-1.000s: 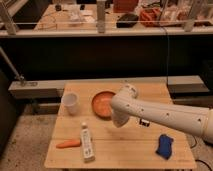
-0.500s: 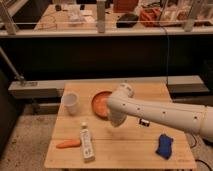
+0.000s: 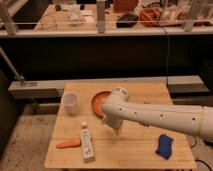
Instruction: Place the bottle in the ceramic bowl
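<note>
- Camera view: a wooden table (image 3: 145, 155) is seen from above and in front, with the white arm (image 3: 160, 116) reaching in from the right across its middle.
- The gripper (image 3: 118, 130) is seen at the arm's end, pointed down over the table top, just in front of the ceramic bowl (image 3: 97, 102) and to the right of the bottle (image 3: 87, 142).
- Whether the gripper is apart or together cannot be told; nothing is seen held in it.
- The bottle is laid flat on the table near the front left, its cap turned towards the far side, apart from the gripper and outside the bowl.
- The ceramic bowl is set towards the back of the table; its right part is hidden by the arm.
- A white cup (image 3: 70, 103) is stood upright just left of the bowl.
- A carrot (image 3: 68, 144) is laid just beside the bottle, on its left.
- A blue cloth (image 3: 163, 146) is seen crumpled near the front right corner.
</note>
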`<state>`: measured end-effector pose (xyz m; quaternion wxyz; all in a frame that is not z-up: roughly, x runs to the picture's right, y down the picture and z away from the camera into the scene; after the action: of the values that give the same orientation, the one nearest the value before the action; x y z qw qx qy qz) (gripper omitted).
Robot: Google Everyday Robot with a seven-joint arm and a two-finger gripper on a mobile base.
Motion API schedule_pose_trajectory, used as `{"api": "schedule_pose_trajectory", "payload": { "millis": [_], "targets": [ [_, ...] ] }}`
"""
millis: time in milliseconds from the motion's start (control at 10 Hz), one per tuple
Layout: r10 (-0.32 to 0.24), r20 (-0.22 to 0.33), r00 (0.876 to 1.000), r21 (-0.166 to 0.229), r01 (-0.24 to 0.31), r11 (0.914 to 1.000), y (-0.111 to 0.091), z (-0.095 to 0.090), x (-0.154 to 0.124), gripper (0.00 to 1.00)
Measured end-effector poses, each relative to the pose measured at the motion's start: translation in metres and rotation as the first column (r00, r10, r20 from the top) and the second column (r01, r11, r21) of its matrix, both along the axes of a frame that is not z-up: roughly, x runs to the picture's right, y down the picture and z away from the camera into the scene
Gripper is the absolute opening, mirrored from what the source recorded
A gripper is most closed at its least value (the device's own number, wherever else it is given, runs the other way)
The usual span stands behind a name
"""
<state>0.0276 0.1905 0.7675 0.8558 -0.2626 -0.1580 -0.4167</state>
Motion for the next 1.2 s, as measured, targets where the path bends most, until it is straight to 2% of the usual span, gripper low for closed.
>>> {"api": "schedule_pose_trajectory", "payload": {
  "millis": [200,300,500,600,800,1000,1200],
  "targets": [
    [-0.022,0.016,1.000,-0.006,0.022,0.9997,-0.001,0.003,-0.008,0.77],
    [-0.044,0.029,0.999,-0.014,0.045,0.9989,0.008,0.001,-0.013,0.80],
    [-0.070,0.053,0.996,-0.021,0.071,0.9972,0.027,-0.009,-0.022,0.80],
    [-0.082,0.066,0.994,-0.020,0.083,0.9963,0.027,-0.009,-0.029,0.80],
    [-0.113,0.090,0.989,-0.022,0.115,0.9931,0.023,-0.002,-0.041,0.80],
    [-0.154,0.113,0.982,-0.026,0.157,0.9872,0.038,0.003,-0.048,0.80],
    [-0.178,0.128,0.976,-0.027,0.182,0.9829,0.044,0.004,-0.051,0.80]
  ]
}}
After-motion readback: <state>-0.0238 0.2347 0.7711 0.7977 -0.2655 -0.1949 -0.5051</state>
